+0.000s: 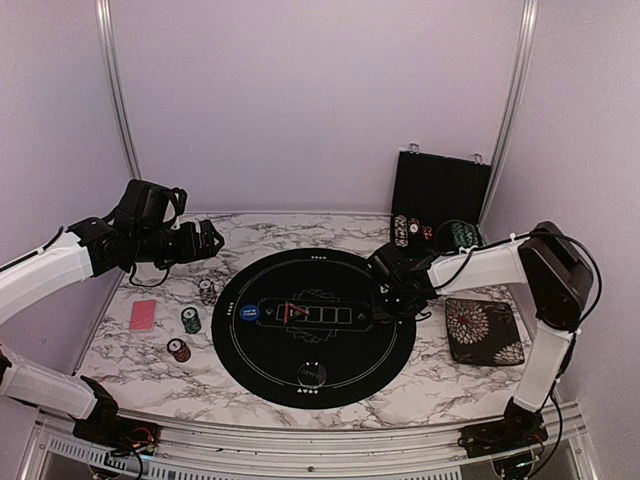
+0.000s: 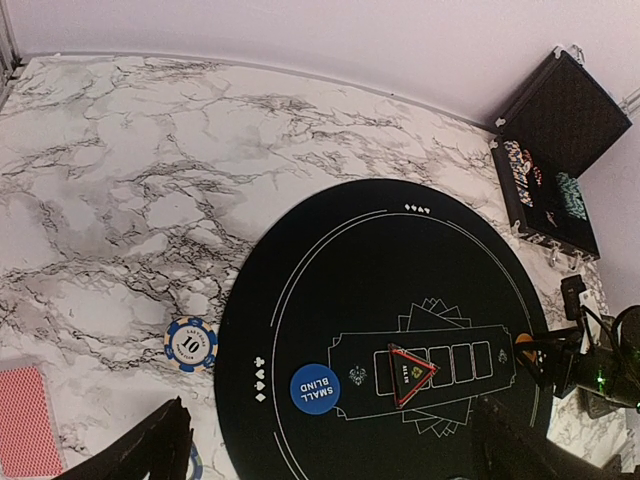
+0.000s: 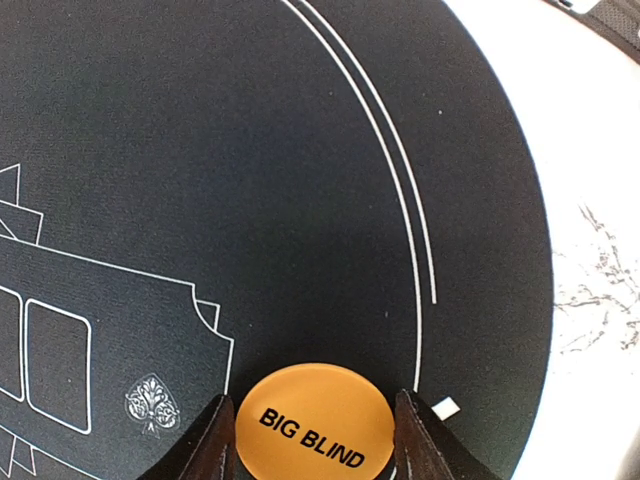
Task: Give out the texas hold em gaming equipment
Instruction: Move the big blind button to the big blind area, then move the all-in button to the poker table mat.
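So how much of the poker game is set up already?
Done: the blue Small Blind button lies on the round black mat, and three chip stacks and red-backed cards sit on the table's left side. In hand: the right gripper holds the orange Big Blind button at the mat's right edge; the left gripper hovers open and empty. Left: more chips wait in the black case.
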`<state>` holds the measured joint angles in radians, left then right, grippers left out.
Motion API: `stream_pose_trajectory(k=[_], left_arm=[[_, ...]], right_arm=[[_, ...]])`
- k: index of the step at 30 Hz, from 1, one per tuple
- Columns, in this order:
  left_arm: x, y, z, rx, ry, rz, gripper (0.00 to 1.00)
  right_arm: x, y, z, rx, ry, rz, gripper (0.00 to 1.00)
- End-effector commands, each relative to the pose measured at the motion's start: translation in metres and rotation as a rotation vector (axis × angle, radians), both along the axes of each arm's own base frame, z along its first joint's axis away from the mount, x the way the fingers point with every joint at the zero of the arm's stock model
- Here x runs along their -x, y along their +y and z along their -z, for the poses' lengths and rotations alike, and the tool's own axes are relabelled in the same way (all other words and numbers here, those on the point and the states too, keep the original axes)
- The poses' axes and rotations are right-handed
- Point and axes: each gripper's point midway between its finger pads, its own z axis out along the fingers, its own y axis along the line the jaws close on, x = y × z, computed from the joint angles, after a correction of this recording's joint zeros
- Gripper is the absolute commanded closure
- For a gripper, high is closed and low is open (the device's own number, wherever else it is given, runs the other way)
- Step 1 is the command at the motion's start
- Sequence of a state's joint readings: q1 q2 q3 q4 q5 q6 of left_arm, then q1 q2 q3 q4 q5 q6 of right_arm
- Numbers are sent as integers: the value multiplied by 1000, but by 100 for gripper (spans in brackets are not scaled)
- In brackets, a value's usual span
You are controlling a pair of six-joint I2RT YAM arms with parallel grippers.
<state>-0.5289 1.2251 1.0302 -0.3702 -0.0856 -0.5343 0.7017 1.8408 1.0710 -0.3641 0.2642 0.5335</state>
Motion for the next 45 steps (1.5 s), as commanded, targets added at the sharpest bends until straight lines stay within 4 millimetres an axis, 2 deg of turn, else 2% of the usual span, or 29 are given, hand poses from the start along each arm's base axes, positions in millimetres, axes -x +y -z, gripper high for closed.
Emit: stream_pose_trajectory(k=[1,7,10,15,18,24,27,33,36,40,45], left_arm=[[-6,-2,-12,21,-30,0,1],[-6,-1,-13,16,-35,3,1],[-6,-1,-14,14,-38,5,1],[-5,0,-16,13,-47,4,1],[-4,1,-17,10,-51,6,1],[-1,3,-21,10,-62,7,1],[0,4,-23,9,-66,6,1],[1,9,-24,0,-72,-2,1],[1,10,-24,-1,-71,-4,1],[2,10,-24,3,-71,-7,1],[3,11,-24,5,-72,-7,1]], right_arm=[[9,-19,10,69,61,15,46],[-2,-7,-6,60,30,-14,36],[-8,2,-18,63,11,-36,34],[-12,29,-32,69,-13,-99,34],[-3,60,-35,67,-16,-172,34],[22,137,-37,50,-25,-334,34],[35,170,-31,46,-14,-398,35],[54,218,-32,19,-22,-497,35],[49,226,-30,45,-43,-512,35],[29,226,-33,119,-95,-484,35],[6,227,-32,124,-119,-457,32]])
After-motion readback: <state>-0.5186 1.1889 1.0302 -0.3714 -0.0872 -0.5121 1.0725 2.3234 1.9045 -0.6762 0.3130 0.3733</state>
